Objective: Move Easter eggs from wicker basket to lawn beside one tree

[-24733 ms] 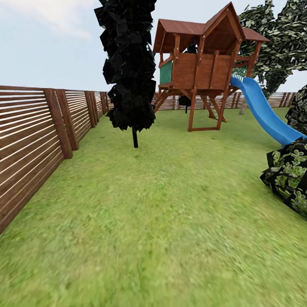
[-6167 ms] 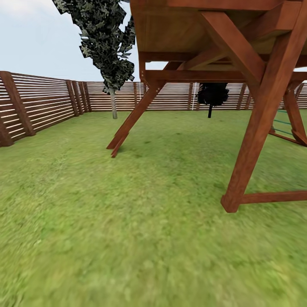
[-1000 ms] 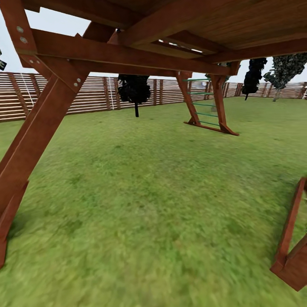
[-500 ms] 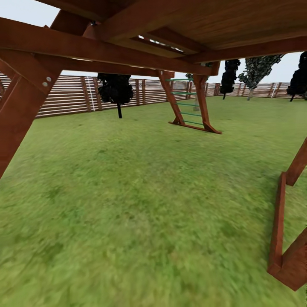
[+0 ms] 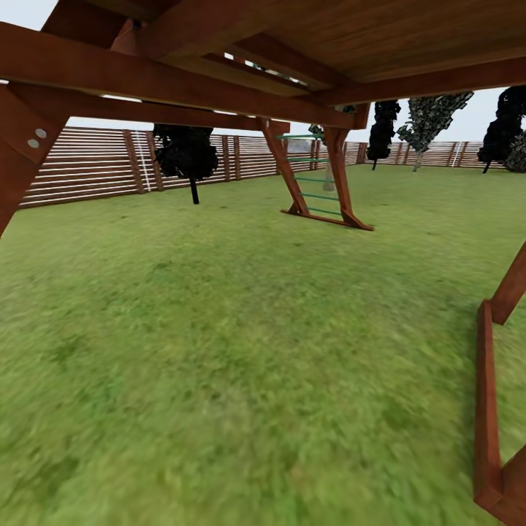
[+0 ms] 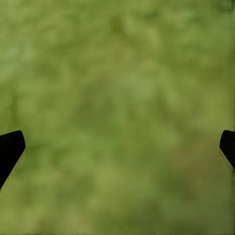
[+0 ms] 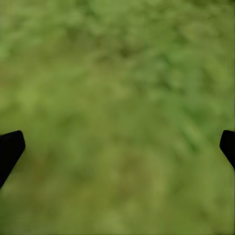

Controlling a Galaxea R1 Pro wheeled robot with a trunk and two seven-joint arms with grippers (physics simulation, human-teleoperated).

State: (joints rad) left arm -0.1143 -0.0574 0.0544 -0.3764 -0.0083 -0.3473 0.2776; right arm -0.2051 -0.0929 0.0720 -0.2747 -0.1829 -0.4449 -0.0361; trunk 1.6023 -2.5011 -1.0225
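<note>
The lawn (image 5: 241, 329) spreads out ahead in the head view, mottled green and flat. Far off at the back right stands a leafy tree (image 5: 432, 117) with a pale trunk, in front of the fence. The Easter eggs and the wicker basket are out of view. My left gripper (image 6: 117, 147) is open over blurred grass, with its dark fingertips (image 6: 10, 147) at the picture's edges and nothing between them. My right gripper (image 7: 117, 147) is open in the same way above grass.
I am under the wooden playset: its beams (image 5: 183, 80) run overhead, a slanted post (image 5: 18, 146) stands at left, a base beam (image 5: 486, 409) lies close at right, and a green-runged ladder (image 5: 318, 179) stands ahead. Slat fence (image 5: 80, 161) and dark cypresses (image 5: 185, 150) line the back.
The camera has turned right: the left post, ladder and cypress slid leftwards in the picture, and more trees came in at the back right. Both grippers stay open.
</note>
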